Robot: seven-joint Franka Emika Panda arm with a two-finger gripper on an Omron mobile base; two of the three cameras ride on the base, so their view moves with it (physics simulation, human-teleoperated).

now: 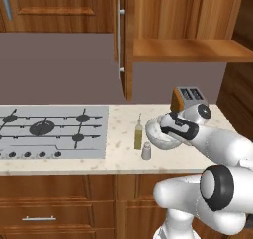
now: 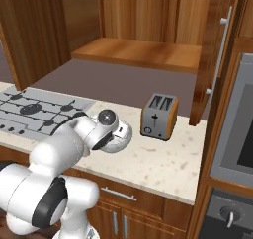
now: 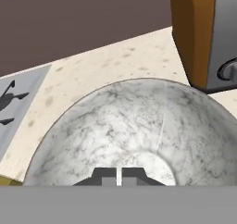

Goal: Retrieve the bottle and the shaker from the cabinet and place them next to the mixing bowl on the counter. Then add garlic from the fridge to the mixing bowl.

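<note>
Closest to you in the hand view: gripper (image 3: 118, 176) at bottom centre, tips pressed together w/ just a thin slit between them, nothing pinched. Right past the tips the mixing bowl (image 3: 134, 126) takes up the lower half of the frame; you're looking down into its mottled inside. No garlic visible in the part you can see.

Left base view: arm comes up from lower right, hand sits over the bowl's right side at centre-right. Just left of the bowl, the bottle (image 1: 139, 135) stands upright on the counter (image 1: 123, 119), and the shaker (image 1: 146, 151) stands just in front of it, near the bowl's left rim. Whether either touches the bowl, can't tell. Gas hob (image 1: 49, 132) fills the left of the counter.

Behind the bowl: toaster (image 2: 158, 116), centre of the right base view, close but apart from the bowl; same toaster at upper right in the hand view.

Farthest, top of frame: cabinet (image 1: 183, 50), door swung open w/ its silver bar handle (image 1: 119, 35) edge-on at upper centre, plank shelf bare. Right edge of the right base view: built-in oven (image 2: 237, 149).
</note>
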